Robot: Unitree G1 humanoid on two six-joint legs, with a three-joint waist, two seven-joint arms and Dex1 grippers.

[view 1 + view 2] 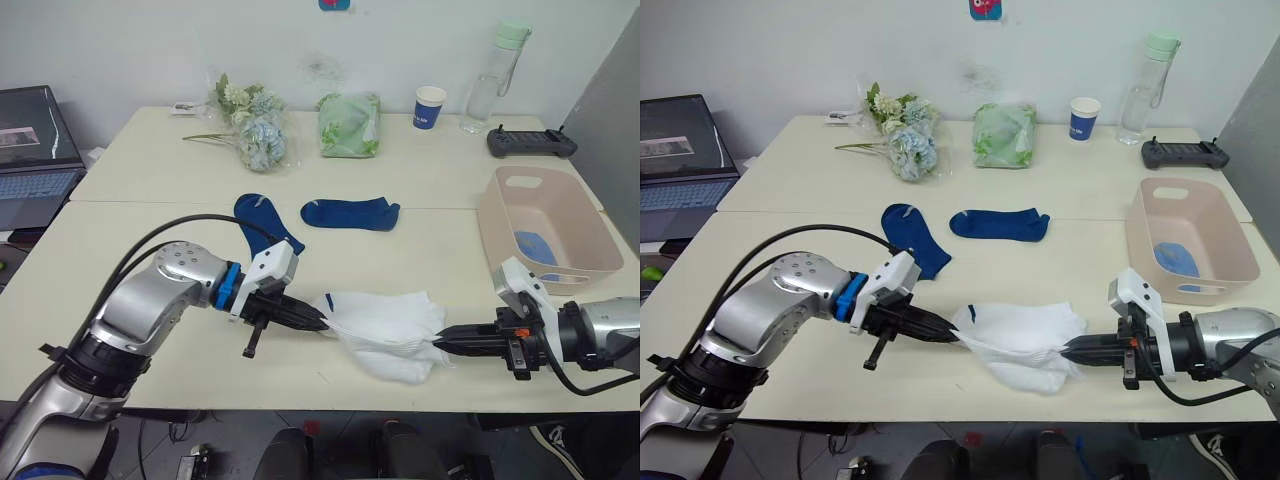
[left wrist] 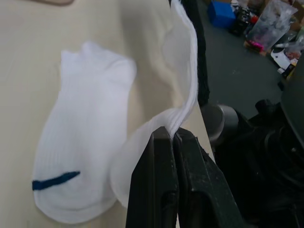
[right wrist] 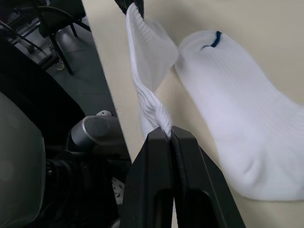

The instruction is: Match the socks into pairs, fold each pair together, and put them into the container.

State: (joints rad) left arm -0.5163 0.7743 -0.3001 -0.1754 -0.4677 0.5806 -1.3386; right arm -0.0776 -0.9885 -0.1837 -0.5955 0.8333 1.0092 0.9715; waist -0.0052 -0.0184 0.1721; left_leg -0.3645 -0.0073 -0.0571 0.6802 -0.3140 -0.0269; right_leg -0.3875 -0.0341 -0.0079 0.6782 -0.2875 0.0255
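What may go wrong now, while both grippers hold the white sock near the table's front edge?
1. The left gripper and right gripper each pinch only a thin edge of the lifted white sock; it may slip out.
2. This sock hangs at the table's front edge, so it could fall to the floor if it is dropped.
3. The second white sock lies right beside it and might be dragged out of line.

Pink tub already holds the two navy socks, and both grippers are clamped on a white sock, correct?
Not quite. In the left eye view the navy socks lie on the table; the pink tub holds something light blue. Left gripper and right gripper do clamp the white sock.
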